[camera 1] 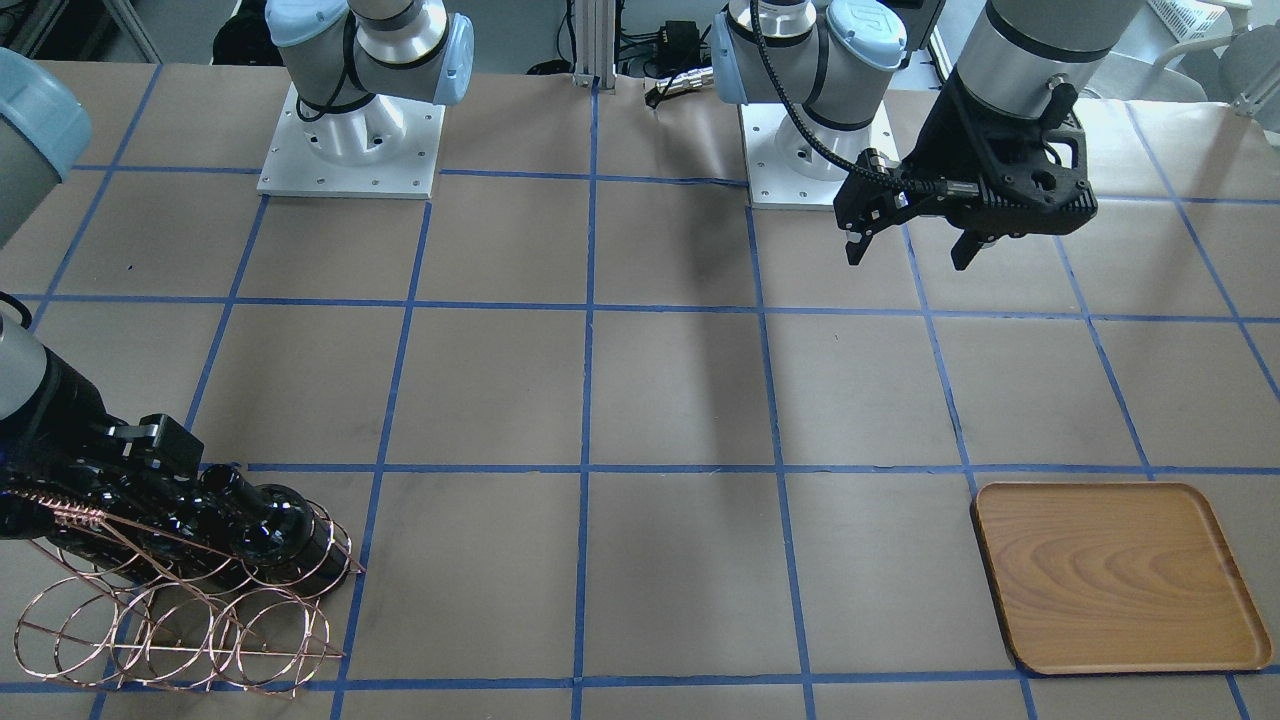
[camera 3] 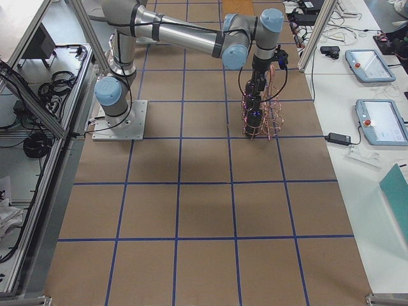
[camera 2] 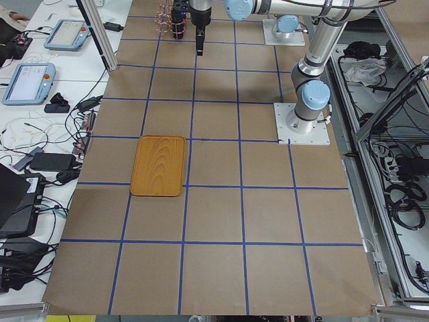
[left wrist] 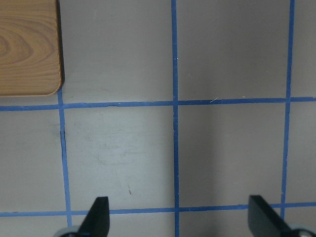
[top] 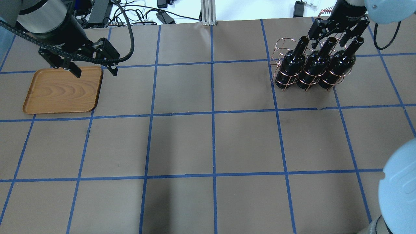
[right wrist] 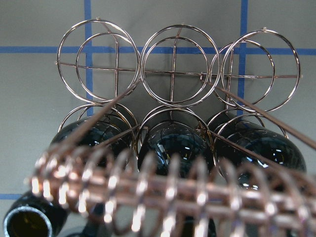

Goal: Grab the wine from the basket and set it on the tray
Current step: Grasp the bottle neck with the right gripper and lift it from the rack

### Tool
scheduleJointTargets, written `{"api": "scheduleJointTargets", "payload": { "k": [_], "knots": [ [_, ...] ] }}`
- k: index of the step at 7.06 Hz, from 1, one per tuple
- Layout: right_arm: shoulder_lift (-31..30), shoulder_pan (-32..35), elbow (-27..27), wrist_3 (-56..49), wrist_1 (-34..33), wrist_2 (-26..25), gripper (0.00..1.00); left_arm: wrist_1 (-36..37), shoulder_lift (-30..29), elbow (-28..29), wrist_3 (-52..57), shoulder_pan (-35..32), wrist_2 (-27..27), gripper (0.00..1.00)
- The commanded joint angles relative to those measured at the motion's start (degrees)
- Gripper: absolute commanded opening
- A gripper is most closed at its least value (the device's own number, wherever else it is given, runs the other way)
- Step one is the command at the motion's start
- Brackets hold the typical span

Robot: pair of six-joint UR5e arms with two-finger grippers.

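Three near-black wine bottles lie in the copper wire basket (top: 280, 48) at the far right; the middle bottle (top: 314, 66) has its neck between my right gripper's fingers. My right gripper (top: 331, 34) is open and straddles that neck, starting to close on it. In the right wrist view I see the bottle shoulders (right wrist: 175, 148) inside the basket's rings (right wrist: 173, 64); no fingers show there. My left gripper (top: 96, 73) is open and empty, hovering beyond the near right corner of the wooden tray (top: 61, 89). The tray holds nothing.
The arm bases (camera 1: 350, 150) stand on the robot's side of the table. Cables and devices (top: 130, 13) lie beyond the far table edge. A brown paper surface with a blue tape grid (top: 213, 113) stretches between basket and tray.
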Motion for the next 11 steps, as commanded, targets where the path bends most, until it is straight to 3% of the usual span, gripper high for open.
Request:
{"api": "scheduleJointTargets", "payload": {
  "k": [1,2,3,5,7,10,11],
  "knots": [
    [0.2,0.0,0.0,0.1,-0.2,0.0,0.49,0.0,0.2,-0.3,0.1,0.2,0.1,1.00],
    [0.0,-0.1,0.0,0.1,-0.1,0.0,0.27,-0.2,0.4,-0.3,0.0,0.2,0.1,1.00],
    [-0.1,-0.1,-0.1,0.2,-0.1,0.0,0.16,-1.4,0.8,-0.3,0.0,0.4,0.2,1.00],
    [-1.0,-0.1,-2.8,0.2,1.0,-0.2,0.13,-0.9,0.7,-0.2,0.2,2.2,6.1,1.00],
    [-5.2,-0.1,-7.9,0.2,9.7,-1.4,0.13,-1.1,0.6,0.4,2.0,7.7,5.0,1.00],
    [-12.6,0.1,-8.0,0.2,18.6,-1.7,0.13,-1.1,0.4,0.4,11.2,15.5,4.9,1.00],
    [-14.8,0.4,-6.7,3.0,22.7,-1.7,0.08,-1.1,0.4,0.4,12.5,16.1,4.9,1.00]
  ]
}}
